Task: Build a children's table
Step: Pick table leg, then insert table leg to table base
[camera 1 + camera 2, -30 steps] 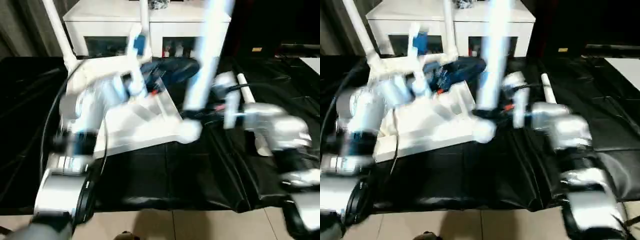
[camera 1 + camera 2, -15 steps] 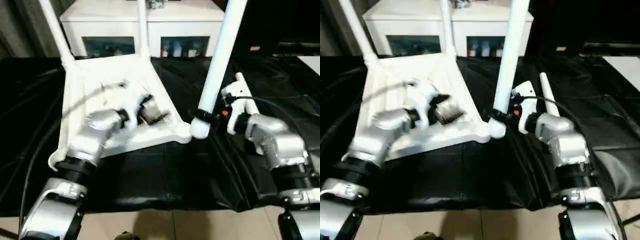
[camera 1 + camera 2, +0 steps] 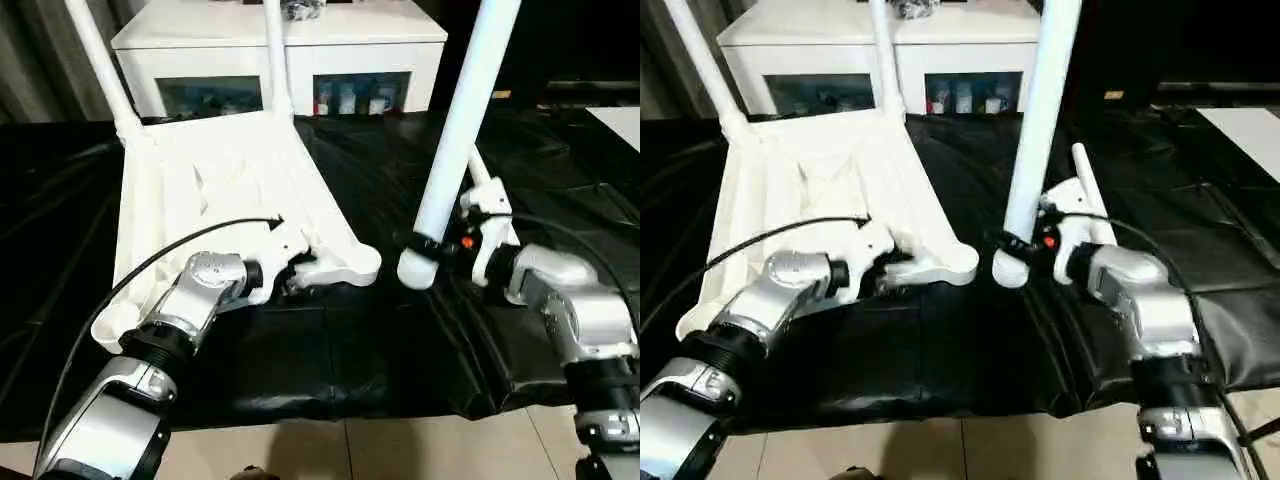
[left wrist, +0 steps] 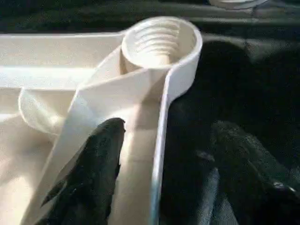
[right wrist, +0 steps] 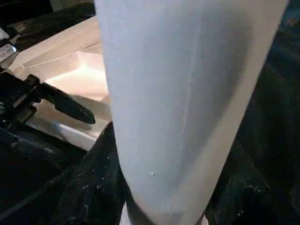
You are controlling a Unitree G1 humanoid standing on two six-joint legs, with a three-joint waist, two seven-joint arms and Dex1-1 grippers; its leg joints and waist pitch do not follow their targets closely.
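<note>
- The children's table (image 3: 215,190) lies upside down on the black sheet (image 3: 350,350), all white, its ribbed underside up; two legs (image 3: 275,55) stand screwed into its far corners, toward twelve o'clock.
- Its near right corner socket (image 4: 161,40) is empty; the left wrist view shows the thread rings inside it, which the head views do not.
- The left gripper (image 4: 164,164) straddles the tabletop's edge wall just short of that socket, one finger (image 4: 93,173) inside the frame and the other outside over the sheet, jaws parted and not pinching.
- The right gripper (image 3: 445,245) is clamped on a loose leg (image 3: 455,140) near its thick lower end, holding it almost upright, leaning toward one o'clock.
- That leg's base hangs just at three o'clock of the empty socket, apart from it.
- Another loose leg (image 3: 1085,180) lies on the sheet behind the right gripper.
- A white cabinet (image 3: 280,50) stands at twelve o'clock.
</note>
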